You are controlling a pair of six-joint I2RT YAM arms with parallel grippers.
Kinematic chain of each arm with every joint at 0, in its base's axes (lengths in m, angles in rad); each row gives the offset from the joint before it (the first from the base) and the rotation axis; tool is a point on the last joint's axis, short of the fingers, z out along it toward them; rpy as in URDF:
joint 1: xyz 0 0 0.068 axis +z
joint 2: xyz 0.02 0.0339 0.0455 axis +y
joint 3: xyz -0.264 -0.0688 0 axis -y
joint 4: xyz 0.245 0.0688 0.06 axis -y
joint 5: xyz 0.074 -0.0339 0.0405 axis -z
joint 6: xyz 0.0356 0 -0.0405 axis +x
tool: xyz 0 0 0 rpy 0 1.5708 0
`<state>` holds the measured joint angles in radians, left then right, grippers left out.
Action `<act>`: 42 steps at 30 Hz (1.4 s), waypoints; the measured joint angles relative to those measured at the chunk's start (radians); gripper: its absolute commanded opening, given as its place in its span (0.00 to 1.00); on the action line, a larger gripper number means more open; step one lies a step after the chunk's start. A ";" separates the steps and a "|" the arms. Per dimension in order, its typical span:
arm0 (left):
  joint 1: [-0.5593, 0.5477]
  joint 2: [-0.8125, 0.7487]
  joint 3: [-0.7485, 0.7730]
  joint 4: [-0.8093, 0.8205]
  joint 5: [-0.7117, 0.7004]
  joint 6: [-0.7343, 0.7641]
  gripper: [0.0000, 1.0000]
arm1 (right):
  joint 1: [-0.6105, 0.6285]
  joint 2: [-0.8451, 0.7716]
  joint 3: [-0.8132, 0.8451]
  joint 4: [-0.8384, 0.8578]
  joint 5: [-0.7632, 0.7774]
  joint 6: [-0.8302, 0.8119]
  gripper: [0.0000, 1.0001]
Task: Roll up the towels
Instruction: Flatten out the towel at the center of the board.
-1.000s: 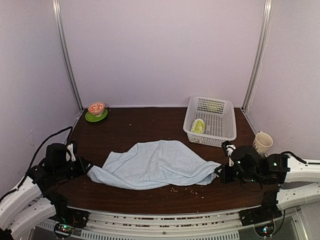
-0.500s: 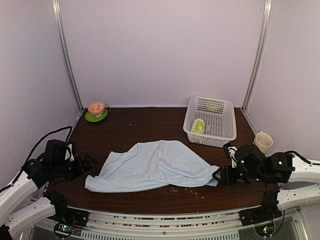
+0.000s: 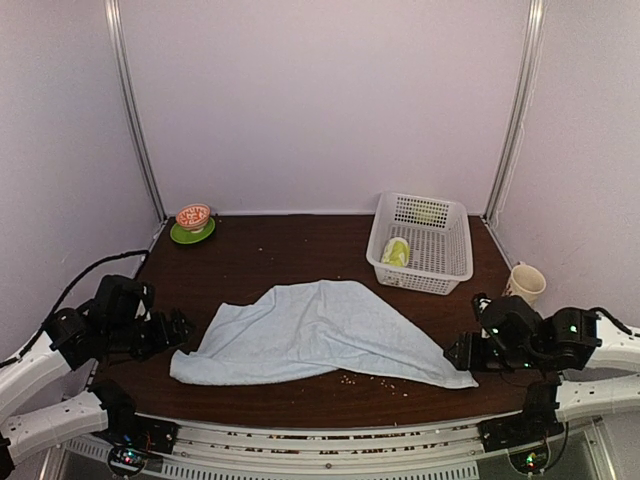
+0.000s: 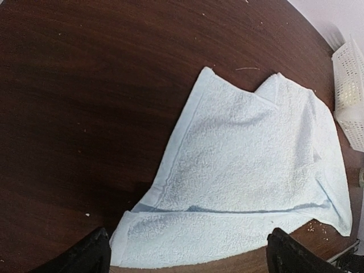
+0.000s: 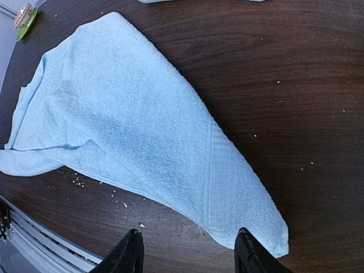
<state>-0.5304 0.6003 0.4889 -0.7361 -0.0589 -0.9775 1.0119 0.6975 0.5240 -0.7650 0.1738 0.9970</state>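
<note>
Light-blue towel (image 3: 310,335) laid flat, hem just before left gripper (image 4: 187,250), corner beside right gripper (image 5: 189,245), both held apart, open tabletop (image 3: 280,250) left beyond.

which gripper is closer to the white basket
right. the right gripper sits just on the near side of the white basket, slightly to its right; the left gripper is far off at the left side, past the light-blue towel
</note>
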 measured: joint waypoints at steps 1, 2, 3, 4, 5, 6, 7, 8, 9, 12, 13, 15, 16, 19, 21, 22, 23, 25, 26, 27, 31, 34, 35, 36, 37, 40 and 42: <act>0.000 0.000 0.000 0.000 -0.006 -0.001 0.98 | 0.000 -0.010 -0.001 -0.016 0.005 0.008 0.55; 0.000 0.000 0.000 0.000 -0.011 -0.001 0.98 | -0.001 -0.014 -0.001 -0.028 0.008 0.014 0.54; 0.000 0.000 0.000 0.000 -0.014 -0.001 0.98 | -0.001 -0.015 -0.001 -0.037 0.010 0.021 0.54; 0.000 0.000 0.000 0.000 -0.017 -0.001 0.98 | -0.002 -0.018 -0.001 -0.049 0.009 0.024 0.54; 0.000 0.000 0.000 0.000 -0.019 -0.001 0.98 | -0.002 -0.018 -0.001 -0.061 0.008 0.032 0.53; 0.000 0.000 0.000 0.000 -0.023 -0.001 0.98 | -0.002 -0.017 -0.001 -0.072 0.007 0.043 0.53; 0.000 0.000 0.000 0.000 -0.027 0.000 0.98 | -0.002 -0.016 -0.002 -0.086 0.007 0.061 0.54; 0.000 0.000 0.000 0.000 -0.030 -0.001 0.98 | -0.002 -0.017 -0.004 -0.099 0.008 0.082 0.54; 0.000 0.000 0.000 0.000 -0.033 -0.001 0.98 | -0.002 -0.025 -0.014 -0.114 0.011 0.112 0.54; 0.000 -0.005 0.000 0.000 -0.043 -0.002 0.98 | -0.002 -0.085 -0.076 -0.165 0.025 0.212 0.55; 0.000 -0.010 0.000 0.000 -0.050 -0.003 0.98 | -0.003 -0.118 -0.102 -0.184 0.028 0.243 0.55; 0.000 -0.023 -0.002 -0.002 -0.061 -0.006 0.98 | -0.003 -0.174 -0.142 -0.210 0.029 0.299 0.55; 0.000 -0.034 -0.003 -0.003 -0.069 -0.009 0.98 | -0.003 -0.190 -0.159 -0.219 0.027 0.337 0.55; 0.000 -0.059 -0.006 -0.008 -0.092 -0.017 0.98 | -0.004 -0.204 -0.195 -0.224 0.021 0.415 0.55; 0.000 -0.069 -0.008 -0.009 -0.106 -0.020 0.98 | -0.004 -0.212 -0.220 -0.207 0.009 0.466 0.54; 0.000 -0.072 -0.010 -0.009 -0.110 -0.020 0.98 | -0.004 -0.215 -0.232 -0.196 0.003 0.487 0.54; 0.000 -0.073 -0.010 -0.009 -0.115 -0.020 0.98 | -0.004 -0.216 -0.241 -0.183 -0.002 0.508 0.54; 0.000 -0.073 -0.010 -0.009 -0.119 -0.020 0.98 | -0.004 -0.216 -0.257 -0.158 -0.013 0.546 0.51; 0.000 -0.073 -0.010 -0.009 -0.121 -0.020 0.98 | -0.004 -0.216 -0.264 -0.145 -0.019 0.562 0.50; 0.000 -0.073 -0.010 -0.009 -0.121 -0.020 0.98 | -0.004 -0.216 -0.269 -0.130 -0.020 0.579 0.47; 0.000 -0.073 -0.010 -0.009 -0.121 -0.020 0.98 | -0.004 -0.218 -0.292 -0.068 -0.023 0.632 0.32; 0.000 -0.074 -0.010 -0.009 -0.123 -0.019 0.98 | -0.004 -0.227 -0.311 -0.034 -0.019 0.659 0.21; 0.000 -0.074 -0.010 -0.010 -0.125 -0.019 0.98 | -0.004 -0.230 -0.320 -0.022 -0.016 0.671 0.15; 0.000 -0.076 -0.010 -0.010 -0.128 -0.020 0.98 | -0.004 -0.233 -0.323 -0.017 -0.012 0.677 0.10; 0.000 -0.078 -0.010 -0.013 -0.130 -0.020 0.98 | -0.004 -0.233 -0.327 -0.011 -0.010 0.681 0.05; -0.001 -0.084 -0.010 -0.029 -0.147 -0.021 0.98 | -0.004 -0.232 -0.321 -0.013 0.010 0.676 0.00; -0.001 -0.088 -0.010 -0.041 -0.157 -0.027 0.98 | -0.005 -0.225 -0.292 -0.032 0.032 0.653 0.00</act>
<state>-0.5312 0.5125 0.4786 -0.7769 -0.2161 -1.0042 1.0073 0.4721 0.2321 -0.7971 0.2054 1.6505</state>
